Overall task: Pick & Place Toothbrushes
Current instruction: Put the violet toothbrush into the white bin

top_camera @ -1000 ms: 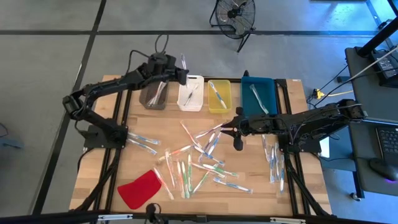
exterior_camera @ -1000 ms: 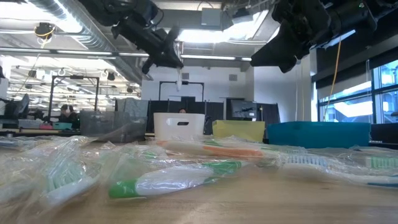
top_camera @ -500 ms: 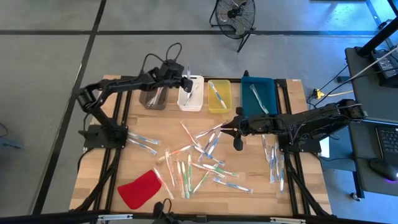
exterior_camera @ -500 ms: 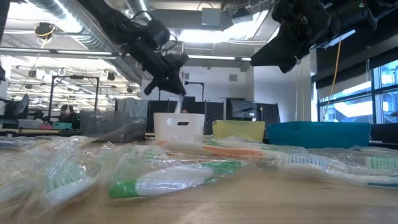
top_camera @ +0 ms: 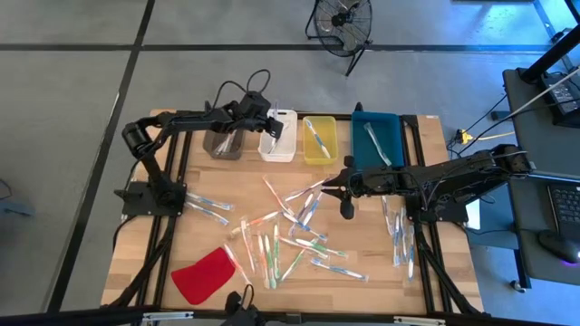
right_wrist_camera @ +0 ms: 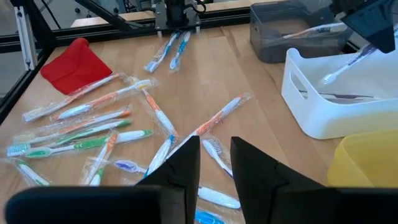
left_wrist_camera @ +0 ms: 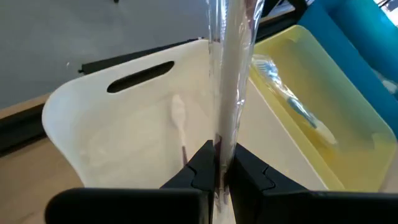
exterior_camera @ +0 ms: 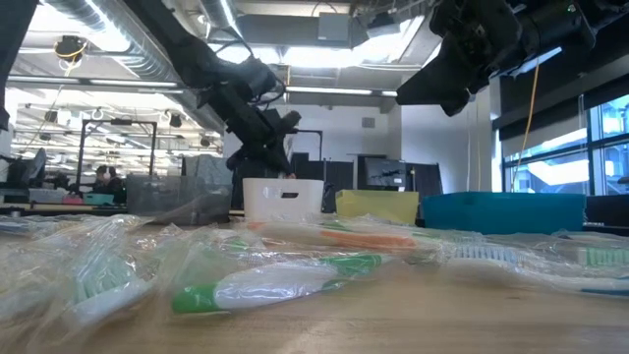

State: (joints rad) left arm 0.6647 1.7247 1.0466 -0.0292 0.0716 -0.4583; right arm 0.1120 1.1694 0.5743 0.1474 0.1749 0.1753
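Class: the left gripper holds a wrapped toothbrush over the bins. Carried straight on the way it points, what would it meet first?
Probably the white bin: the left gripper, jaws shut on the wrapped toothbrush, points into it, toward another toothbrush lying inside.

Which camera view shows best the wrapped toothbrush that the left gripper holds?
The left wrist view: the clear-wrapped toothbrush stands clamped between the fingers over the white plastic bin. High, low and right wrist views show it small.

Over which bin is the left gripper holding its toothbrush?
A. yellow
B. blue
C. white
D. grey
C: the left gripper, shut on a wrapped toothbrush, hangs over the white bin, with the yellow bin beside it.
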